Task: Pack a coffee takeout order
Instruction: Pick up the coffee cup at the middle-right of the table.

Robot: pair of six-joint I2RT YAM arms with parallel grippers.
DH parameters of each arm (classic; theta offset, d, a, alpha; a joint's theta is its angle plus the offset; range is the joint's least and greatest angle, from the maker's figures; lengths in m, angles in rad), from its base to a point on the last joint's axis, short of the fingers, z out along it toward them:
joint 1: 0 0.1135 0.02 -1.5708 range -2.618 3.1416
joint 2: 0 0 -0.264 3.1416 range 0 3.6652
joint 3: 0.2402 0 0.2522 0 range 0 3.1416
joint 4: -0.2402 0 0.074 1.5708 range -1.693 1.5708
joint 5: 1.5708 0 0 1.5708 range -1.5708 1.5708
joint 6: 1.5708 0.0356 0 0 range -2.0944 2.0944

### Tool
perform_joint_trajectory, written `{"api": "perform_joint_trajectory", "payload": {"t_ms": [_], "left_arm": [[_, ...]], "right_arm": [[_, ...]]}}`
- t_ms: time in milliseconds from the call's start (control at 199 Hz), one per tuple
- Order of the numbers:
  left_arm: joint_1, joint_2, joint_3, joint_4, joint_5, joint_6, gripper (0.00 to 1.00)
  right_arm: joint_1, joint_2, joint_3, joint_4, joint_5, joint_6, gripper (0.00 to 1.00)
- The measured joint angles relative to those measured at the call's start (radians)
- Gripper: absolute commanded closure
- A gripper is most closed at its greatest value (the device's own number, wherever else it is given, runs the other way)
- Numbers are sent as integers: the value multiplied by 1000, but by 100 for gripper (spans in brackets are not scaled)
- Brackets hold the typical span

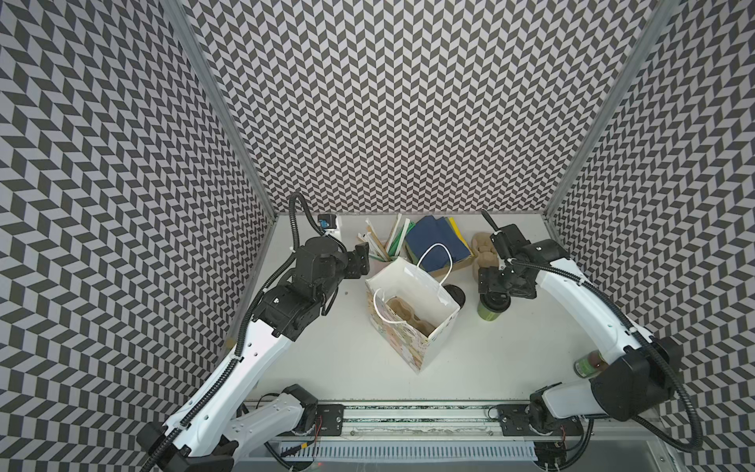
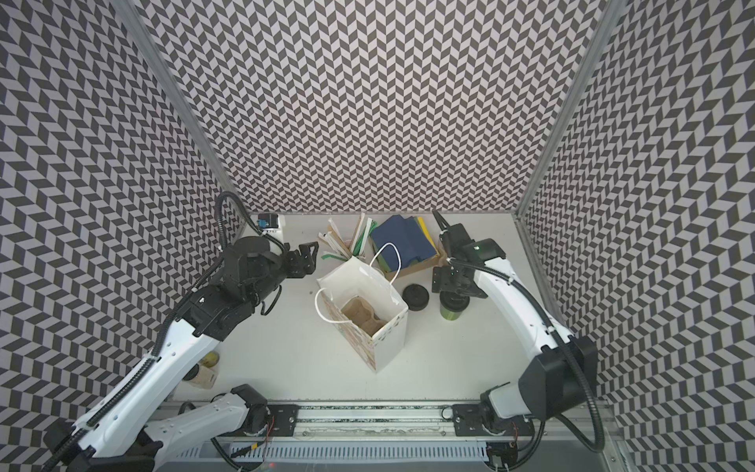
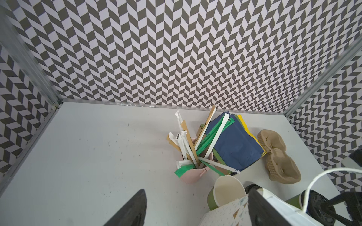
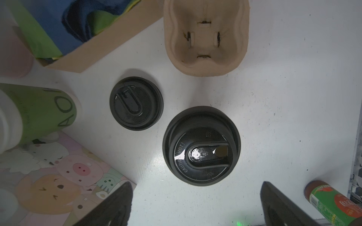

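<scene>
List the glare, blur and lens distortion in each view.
Right wrist view: a white glare patch on the black lid marked CAUTION HOT; the green cup at the edge is out of focus. Left wrist view: even light, straws sharp, chevron walls bowed by the wide lens. In both top views: those walls splay outward, and the paper bag casts only a soft shadow.

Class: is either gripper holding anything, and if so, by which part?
Nothing is held. Both the left gripper and the right gripper are open; the right one hangs over the small green paper cup with its black plastic lid.
</scene>
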Motion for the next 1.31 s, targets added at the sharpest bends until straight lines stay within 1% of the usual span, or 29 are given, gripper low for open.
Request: {"api": "perform_joint_trajectory", "payload": {"t_ms": [111, 236, 417, 654, 724, 970, 1111, 1307], "left_arm": [[0, -3, -23, 14, 3, 0, 19], [0, -3, -47, 16, 3, 0, 19], [4, -5, -56, 27, 3, 0, 19], [6, -5, -58, 34, 2, 0, 19], [6, -5, -60, 36, 1, 1, 19], [6, -5, -61, 37, -2, 2, 20], [10, -4, -61, 39, -1, 4, 20], [13, -4, -61, 42, -1, 5, 20]], "right_arm": [[-22, 12, -44, 26, -10, -5, 5], [-32, 16, -72, 42, -21, -11, 5], [-31, 16, -73, 60, -43, -26, 8], [-25, 35, -73, 67, -45, -32, 8], [-25, 39, -73, 69, -44, -32, 11], [-23, 47, -73, 77, -43, -32, 16], [-23, 47, -73, 84, -42, -32, 20], [-23, 53, -74, 90, -42, -32, 21]]}}
